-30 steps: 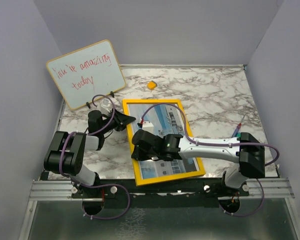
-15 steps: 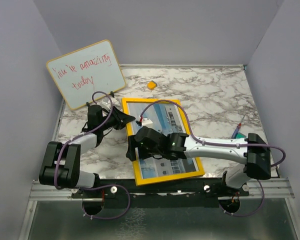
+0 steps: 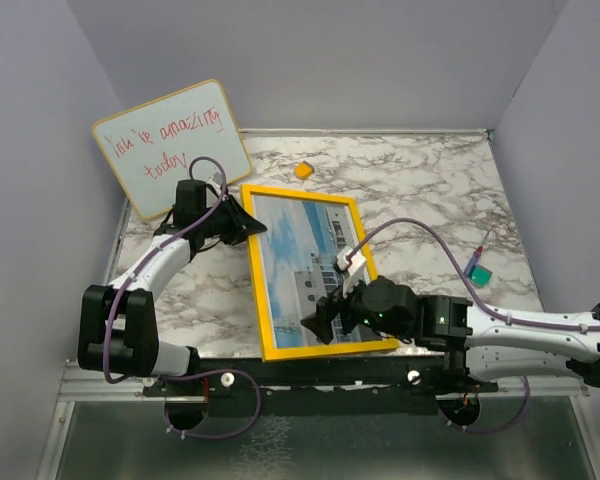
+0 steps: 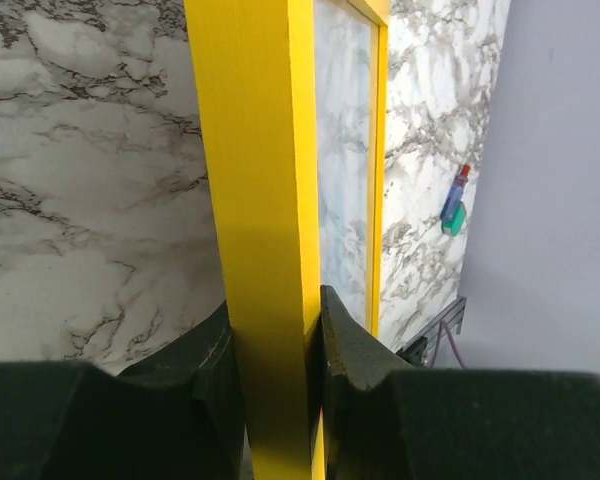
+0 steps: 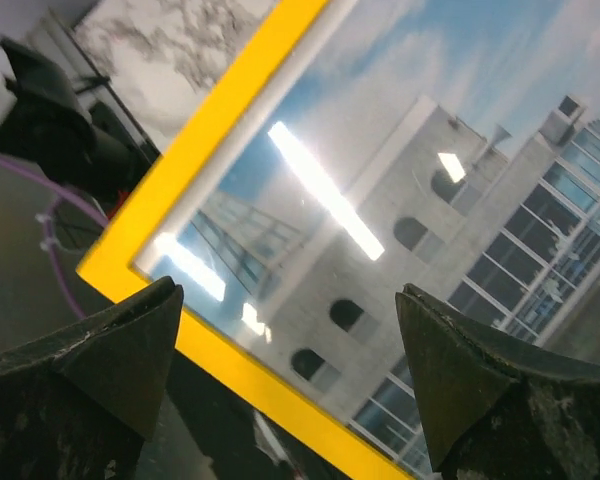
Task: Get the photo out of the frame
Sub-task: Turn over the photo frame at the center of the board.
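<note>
Yellow: recorded border of frame (image 4: 255, 200) clamped in left end effector (image 3: 238, 222). Found right end effector (image 5: 288, 292) released, splayed wide above photo (image 3: 298, 265).

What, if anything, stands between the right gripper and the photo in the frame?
No loose object. The open right gripper hangs close over the photo, but its glossy, light-reflecting front looks like a pane, seated in the frame.

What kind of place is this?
Probably a lab robot test cell: plain grey walls box in a marble-patterned tabletop, an aluminium rail lines its near edge, plus a whiteboard prop.
</note>
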Controlling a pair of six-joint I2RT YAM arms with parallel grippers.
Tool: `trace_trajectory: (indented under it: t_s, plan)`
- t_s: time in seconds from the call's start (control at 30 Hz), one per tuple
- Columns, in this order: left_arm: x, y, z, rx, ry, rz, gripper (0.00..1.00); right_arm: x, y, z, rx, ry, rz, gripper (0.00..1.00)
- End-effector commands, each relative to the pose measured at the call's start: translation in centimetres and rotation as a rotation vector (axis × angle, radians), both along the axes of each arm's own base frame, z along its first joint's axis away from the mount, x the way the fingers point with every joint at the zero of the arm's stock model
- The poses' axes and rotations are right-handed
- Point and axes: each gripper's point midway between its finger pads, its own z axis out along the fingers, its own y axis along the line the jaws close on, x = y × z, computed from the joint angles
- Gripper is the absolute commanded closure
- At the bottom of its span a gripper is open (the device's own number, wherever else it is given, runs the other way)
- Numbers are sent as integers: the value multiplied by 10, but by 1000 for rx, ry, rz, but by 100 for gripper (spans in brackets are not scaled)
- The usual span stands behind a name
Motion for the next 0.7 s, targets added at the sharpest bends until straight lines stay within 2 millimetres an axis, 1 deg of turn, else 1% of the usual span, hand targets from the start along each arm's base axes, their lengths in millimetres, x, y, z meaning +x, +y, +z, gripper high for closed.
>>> trace_trajectory:
  t_s: [0.0, 0.03, 0.07, 0.1, 0.17, 0.2, 0.3, 0.37, 0.47, 0.57, 0.67]
  plan:
    - [14, 29, -16, 266, -135, -43, 100, -1, -18, -11, -52, -238, 26, 8]
    - [14, 28, -15, 262, -140, -40, 100, -3, -20, -8, -56, -294, 19, 8]
    - [13, 29, -15, 260, -143, -35, 100, -14, -20, -5, -58, -354, 41, 8]
    - [12, 30, -16, 263, -143, -28, 100, -19, -20, -4, -77, -420, 48, 8]
    - [12, 31, -18, 275, -135, -30, 100, -33, -15, -12, -144, -551, 110, 8]
    - [12, 31, -19, 278, -129, -34, 100, -39, -14, -18, -204, -638, 136, 8]
    - [11, 31, -22, 278, -117, -39, 100, -54, -12, -26, -310, -873, 156, 8]
    - [10, 32, -22, 285, -117, -38, 100, -55, -13, -25, -309, -917, 129, 8]
    - [10, 33, -19, 292, -127, -34, 100, -61, -11, -28, -280, -934, 170, 8]
    - [9, 34, -20, 294, -123, -35, 100, -67, -12, -25, -260, -959, 182, 9]
    - [7, 33, -20, 290, -119, -38, 100, -70, -11, -35, -289, -974, 225, 10]
